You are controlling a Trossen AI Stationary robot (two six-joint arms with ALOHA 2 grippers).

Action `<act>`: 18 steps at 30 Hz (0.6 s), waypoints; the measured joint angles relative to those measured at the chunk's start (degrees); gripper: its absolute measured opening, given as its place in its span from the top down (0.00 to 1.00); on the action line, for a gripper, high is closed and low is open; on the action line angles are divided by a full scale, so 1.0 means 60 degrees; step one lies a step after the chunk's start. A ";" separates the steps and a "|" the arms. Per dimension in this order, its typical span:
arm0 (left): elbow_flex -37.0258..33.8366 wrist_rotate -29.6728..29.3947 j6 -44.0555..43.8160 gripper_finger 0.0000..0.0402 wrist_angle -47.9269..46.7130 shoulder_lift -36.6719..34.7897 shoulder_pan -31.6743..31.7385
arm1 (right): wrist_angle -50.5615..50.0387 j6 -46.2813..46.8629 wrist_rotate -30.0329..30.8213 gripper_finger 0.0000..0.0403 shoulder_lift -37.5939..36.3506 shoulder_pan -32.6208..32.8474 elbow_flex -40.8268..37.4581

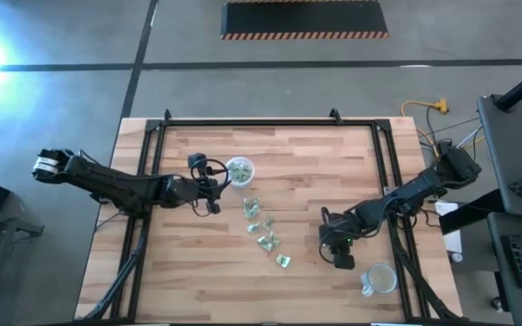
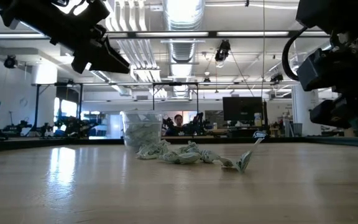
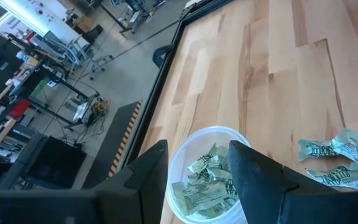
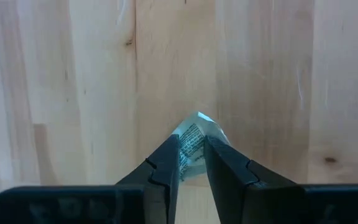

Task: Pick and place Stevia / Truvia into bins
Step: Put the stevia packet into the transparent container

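High view: left tool point(image 1: 208, 186) poised just beside a plastic cup point(image 1: 239, 170) part-filled with sachets. Loose sachets point(image 1: 263, 226) strung in a diagonal line across mid-desk point(image 1: 306, 163), from near that cup down toward the right arm. Right tool point(image 1: 343, 257) low on the desk's right side, near a second cup point(image 1: 381, 279) at the front corner. Finger gaps not readable from above.

Low view: filled cup point(image 2: 142, 132) upright behind a crumpled heap of sachets point(image 2: 180, 154); one sachet point(image 2: 246, 160) tilted up on edge at the heap's right end. Left arm overhead, tool clear of the pile; right arm reaching down to the desk.

Left wrist view: left tool point(image 3: 197, 168) part open, fingers point(image 3: 253, 174) straddling the cup point(image 3: 185, 146) below; crumpled sachets inside. Three more sachets point(image 3: 328, 155) flat on the desk nearby.

Right wrist view: right tool point(image 4: 191, 158) narrowed on a single sachet point(image 4: 194, 134), between the still-open fingertips point(image 4: 166, 165), long axis pointing away from the wrist, free end sticking out past the tips. Bare wood beneath.
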 joint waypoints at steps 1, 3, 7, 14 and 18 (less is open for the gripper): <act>0.0000 0.0007 -0.0002 0.62 0.0000 0.0002 0.0000 | -0.0002 0.0013 0.0079 0.83 0.0013 0.0016 0.0003; 0.0000 0.0009 -0.0004 0.62 0.0000 0.0002 0.0000 | -0.0005 0.0062 0.0197 0.83 0.0048 0.0070 0.0010; 0.0000 0.0015 -0.0004 0.62 0.0000 0.0001 -0.0001 | -0.0035 0.0068 0.0610 0.83 0.0110 0.0171 0.0014; 0.0000 0.0020 -0.0004 0.62 0.0000 0.0002 -0.0004 | -0.0403 0.0064 0.2372 0.83 0.0110 0.0251 0.0028; 0.0000 0.0020 -0.0004 0.62 -0.0003 0.0002 -0.0004 | -0.0464 -0.0015 0.2984 0.83 0.0107 0.0241 0.0010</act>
